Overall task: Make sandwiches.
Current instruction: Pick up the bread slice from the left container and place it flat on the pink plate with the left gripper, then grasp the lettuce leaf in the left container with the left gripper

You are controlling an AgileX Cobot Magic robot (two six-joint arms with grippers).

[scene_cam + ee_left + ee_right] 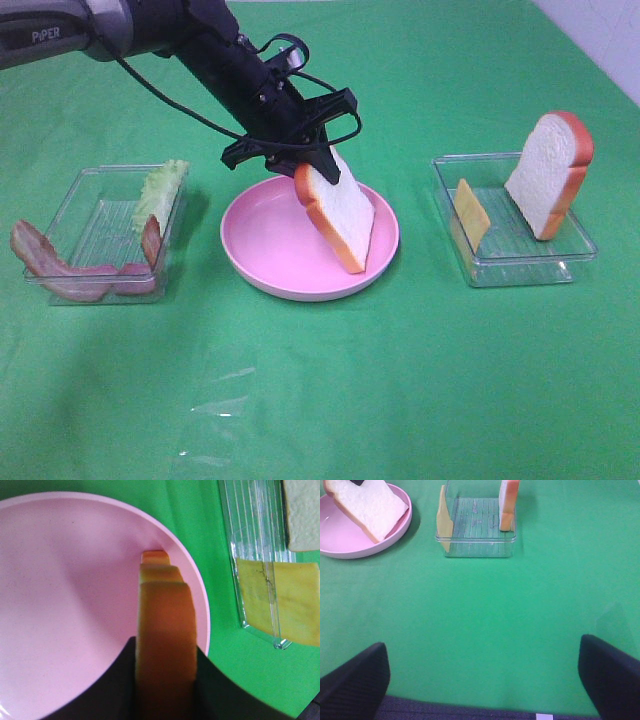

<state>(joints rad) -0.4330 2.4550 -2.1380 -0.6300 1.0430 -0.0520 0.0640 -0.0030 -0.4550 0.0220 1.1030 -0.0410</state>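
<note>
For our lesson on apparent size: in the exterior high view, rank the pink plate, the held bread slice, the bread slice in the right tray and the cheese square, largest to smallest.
1. pink plate
2. held bread slice and tray bread slice: look about alike, so unranked
3. cheese square

White, orange-crusted bread slice [345, 215] — tilted on edge, lower corner on pink plate [270, 250]

Bright green cloth-covered worktop [330, 400], faint glossy creases near the front, white surface [615, 25] beyond the far right corner, soft even light
</note>
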